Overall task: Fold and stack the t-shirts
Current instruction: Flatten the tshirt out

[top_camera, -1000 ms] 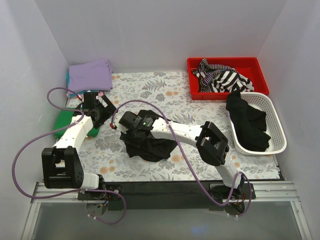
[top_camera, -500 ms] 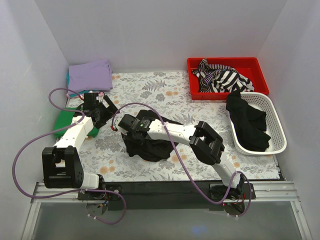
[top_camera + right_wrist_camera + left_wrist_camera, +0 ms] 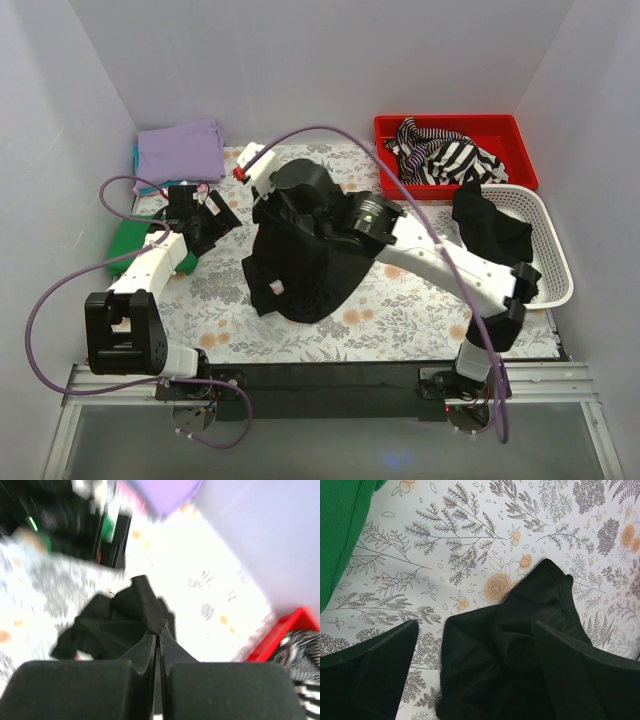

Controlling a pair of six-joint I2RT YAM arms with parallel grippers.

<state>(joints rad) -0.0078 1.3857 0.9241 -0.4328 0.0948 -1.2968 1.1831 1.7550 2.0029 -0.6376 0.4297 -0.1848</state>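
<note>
The black t-shirt [image 3: 300, 265] hangs bunched from my right gripper [image 3: 283, 200], which is raised over the middle of the floral table. In the right wrist view that gripper [image 3: 159, 632] is shut on a ridge of the black t-shirt [image 3: 125, 625]. My left gripper [image 3: 215, 222] stands open, low at the shirt's left side. In its wrist view the left gripper [image 3: 475, 625] straddles a corner of the black t-shirt [image 3: 520, 645] without touching it. A green t-shirt [image 3: 125, 240] [image 3: 340, 530] lies at the left edge. A folded lavender t-shirt [image 3: 180, 150] rests on a teal one [image 3: 136, 160] at the far left corner.
A red tray [image 3: 450, 122] at the back right holds a striped garment [image 3: 445, 155]. A white basket [image 3: 555, 240] on the right holds dark clothes [image 3: 495, 240]. White walls close in the table on three sides.
My right gripper shut on the black t-shirt, then lifted it almost straight up. The left arm barely moved.
</note>
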